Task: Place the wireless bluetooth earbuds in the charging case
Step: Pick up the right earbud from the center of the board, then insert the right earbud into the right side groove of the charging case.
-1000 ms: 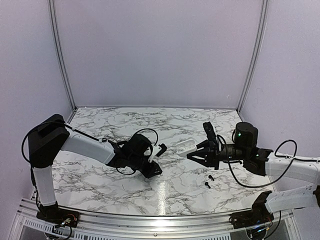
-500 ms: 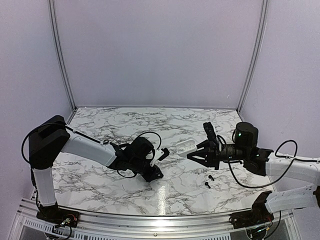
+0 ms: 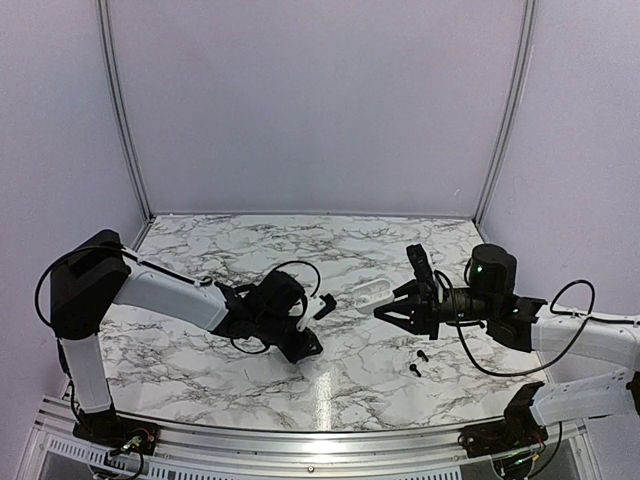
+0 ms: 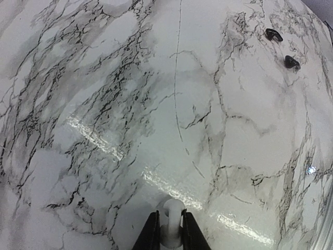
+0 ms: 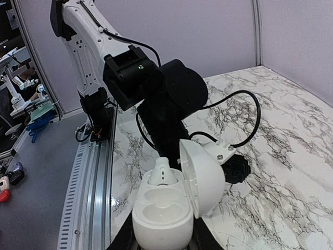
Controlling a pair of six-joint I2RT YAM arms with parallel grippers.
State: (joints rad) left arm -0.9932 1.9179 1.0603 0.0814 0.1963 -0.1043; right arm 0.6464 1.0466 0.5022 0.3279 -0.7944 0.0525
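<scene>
Now, your one marble desk (image 3: 200, 250) carries two arms, both rising from its near edge. The left arm (image 3: 170, 290) stretches in toward the middle, and the right arm (image 3: 580, 335) comes in along the right side.

Your right hand (image 3: 388, 302) is clamped on the single white charging case (image 5: 158, 216). It holds the case off the desk, a little right of the middle, with the lid (image 5: 205, 177) swung open to one side. Your left hand (image 3: 318, 304) hangs near the case on the side toward the left edge. Its two fingers are closed on a white earbud (image 4: 171, 211), held above the marble.

You can count four earbuds in all:
- **White:** two. One is the earbud you are pinching. A second white earbud (image 5: 162, 174) sits stem-down in one of the case's two wells.
- **Black:** two. The black earbuds (image 3: 422, 355) lie loose on the desk toward the near right corner. They are close together but not touching, and closer to the near edge than your right hand is.
</scene>
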